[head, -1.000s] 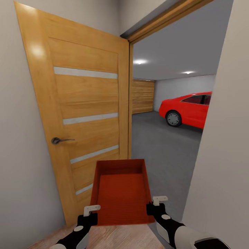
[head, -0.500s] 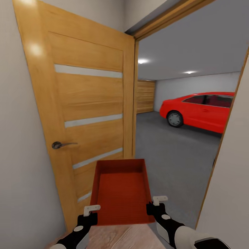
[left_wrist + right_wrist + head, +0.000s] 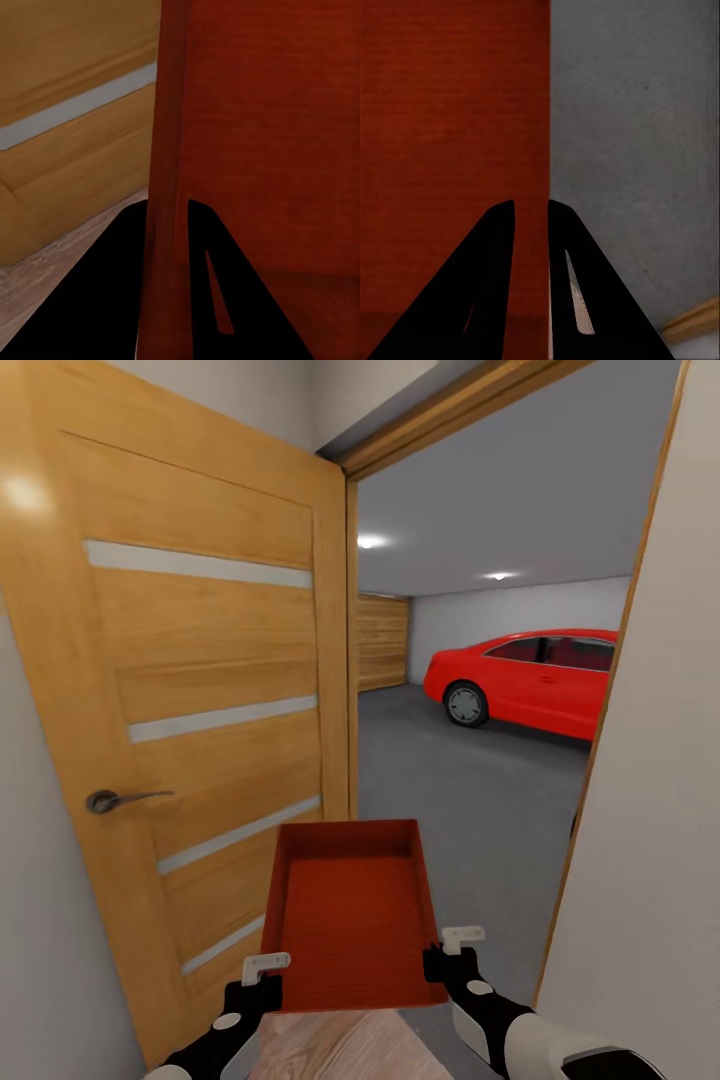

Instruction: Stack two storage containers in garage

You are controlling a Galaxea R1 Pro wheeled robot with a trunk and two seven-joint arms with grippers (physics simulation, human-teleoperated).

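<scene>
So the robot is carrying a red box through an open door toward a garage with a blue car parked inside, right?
Nearly: the car is red, not blue, as the head view shows. The rest holds: both hands, left hand and right hand, carry the red box past the open door.

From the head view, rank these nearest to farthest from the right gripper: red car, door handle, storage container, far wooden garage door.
1. storage container: held at its side wall by the right gripper.
2. door handle: on the open door, left.
3. red car: inside the garage, right.
4. far wooden garage door: back wall.

The camera has been carried closer to the doorway: the wooden door looms larger, and the right door frame is now revealed.
</scene>
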